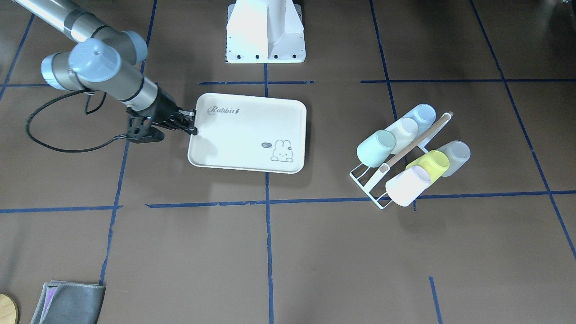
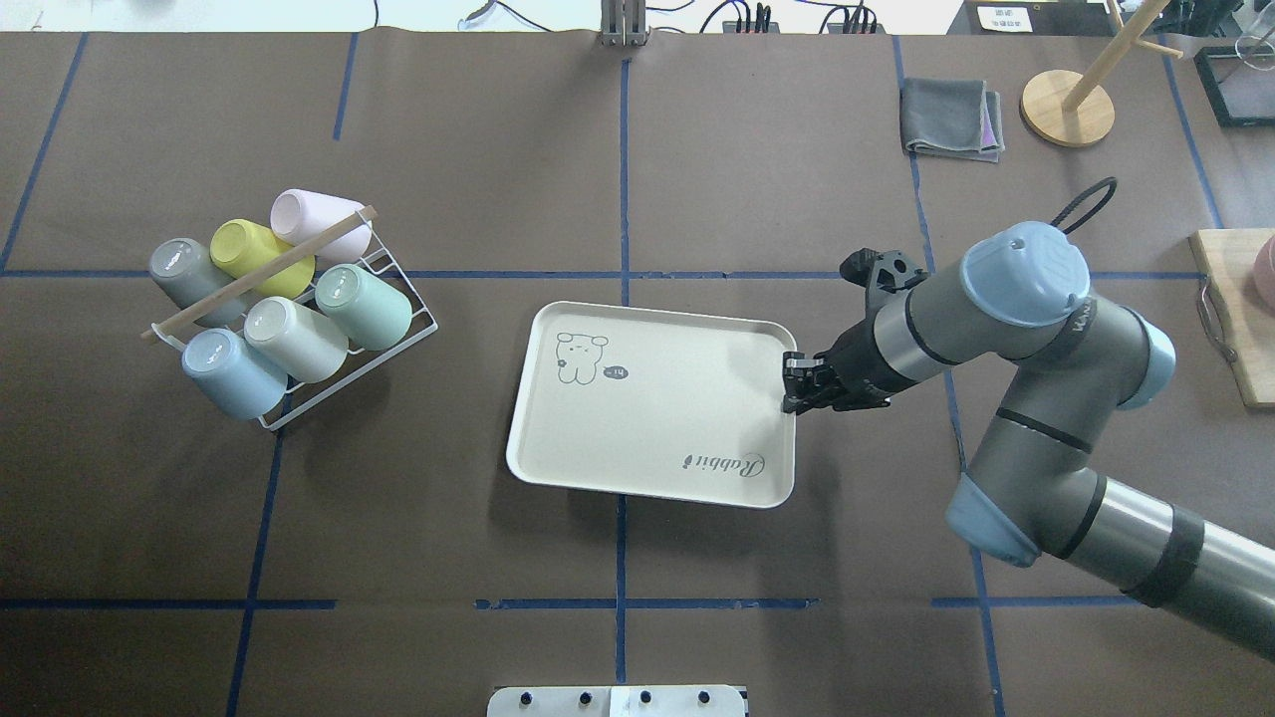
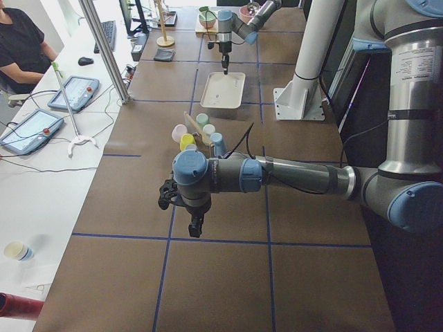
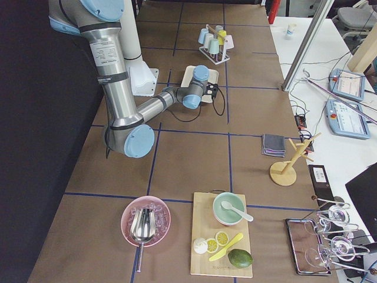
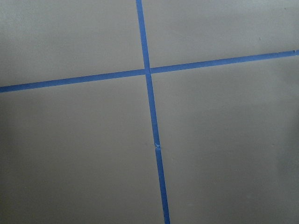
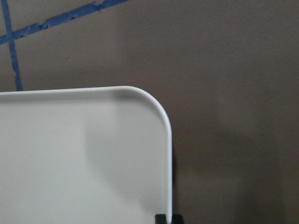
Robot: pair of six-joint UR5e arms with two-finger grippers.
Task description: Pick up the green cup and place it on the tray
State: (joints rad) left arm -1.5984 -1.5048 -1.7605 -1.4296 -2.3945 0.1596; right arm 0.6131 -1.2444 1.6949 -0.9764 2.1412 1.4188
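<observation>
The green cup [image 2: 364, 304] lies on its side in a white wire rack [image 2: 403, 332] at the table's left, also seen in the front view [image 1: 376, 147]. The cream tray [image 2: 647, 438] with its "Rabbit" script is held up over the table's middle [image 1: 234, 144]. My right gripper [image 2: 793, 383] points down at the tray's right edge; in the right wrist view its fingertips [image 6: 160, 218] sit close together on either side of the tray's rim [image 6: 169, 140]. My left gripper [image 3: 196, 225] shows only in the left side view, above bare table far from the rack. I cannot tell if it is open.
The rack also holds a yellow-green cup [image 2: 244, 251], a pale blue cup [image 2: 229, 370], and white, pink and grey ones. A grey cloth [image 2: 951, 118] and a wooden stand [image 2: 1068, 108] sit at the far right. A cutting board [image 2: 1235, 329] is at the right edge.
</observation>
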